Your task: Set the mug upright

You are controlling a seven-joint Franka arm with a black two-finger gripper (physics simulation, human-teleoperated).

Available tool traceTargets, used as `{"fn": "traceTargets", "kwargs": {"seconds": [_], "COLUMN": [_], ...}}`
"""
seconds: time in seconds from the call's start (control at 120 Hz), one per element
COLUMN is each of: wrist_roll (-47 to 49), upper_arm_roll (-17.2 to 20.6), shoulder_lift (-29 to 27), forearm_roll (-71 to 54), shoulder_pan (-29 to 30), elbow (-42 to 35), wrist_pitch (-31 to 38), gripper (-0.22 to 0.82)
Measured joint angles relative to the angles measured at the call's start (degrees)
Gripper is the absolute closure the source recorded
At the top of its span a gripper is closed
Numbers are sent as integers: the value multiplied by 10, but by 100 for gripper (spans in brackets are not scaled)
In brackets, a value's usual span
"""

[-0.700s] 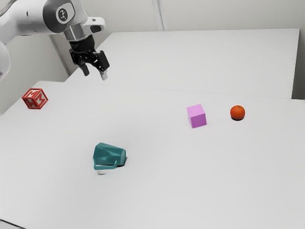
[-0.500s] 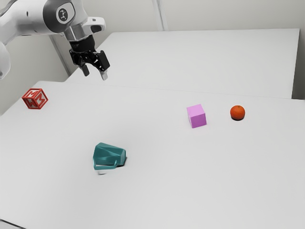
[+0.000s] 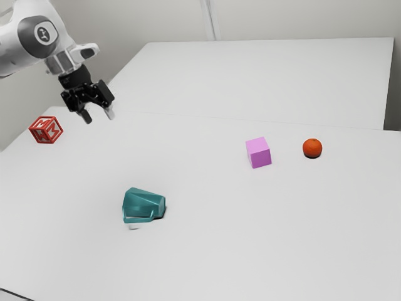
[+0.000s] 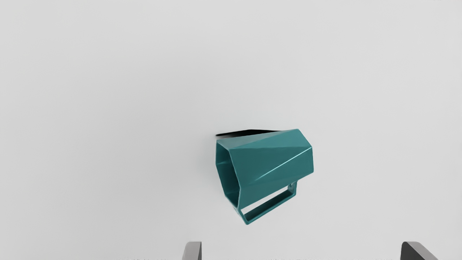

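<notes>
High above the table, at the exterior view's upper left, my gripper [image 3: 98, 117] hangs with nothing held. The teal faceted mug [image 3: 144, 205] lies on its side on the table, well below the hand and closer to the exterior view's bottom edge. In the wrist view the mug [image 4: 272, 162] shows its open mouth at one end and its rectangular handle on the side nearer the fingertips. The two fingers of the gripper [image 4: 300, 251] stand wide apart, open, and neither touches the mug.
A red lettered block [image 3: 46, 130] sits at the exterior view's left, near my hand. A pink-purple cube [image 3: 259, 153] and an orange [image 3: 312, 148] rest on the white table [image 3: 250, 238], toward the exterior view's right of the mug.
My arm and hand have moved toward the exterior view's left and slightly down, closer to the red block. The mug and the other objects have stayed where they were.
</notes>
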State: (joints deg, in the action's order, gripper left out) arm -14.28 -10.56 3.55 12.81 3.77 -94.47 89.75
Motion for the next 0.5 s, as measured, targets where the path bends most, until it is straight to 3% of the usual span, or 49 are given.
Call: {"fn": "traceTargets", "kwargs": {"seconds": [0.125, 0.333, 0.5], "wrist_roll": [-19, -73, -125], "upper_arm_roll": [-25, -42, -85], "shoulder_lift": [3, 9, 17], "forearm_roll": [48, 149, 215], "shoulder_pan": [17, -1, 9], "elbow": [-33, -105, -163], "wrist_pitch": [1, 35, 61], "gripper": [0, 0, 0]}}
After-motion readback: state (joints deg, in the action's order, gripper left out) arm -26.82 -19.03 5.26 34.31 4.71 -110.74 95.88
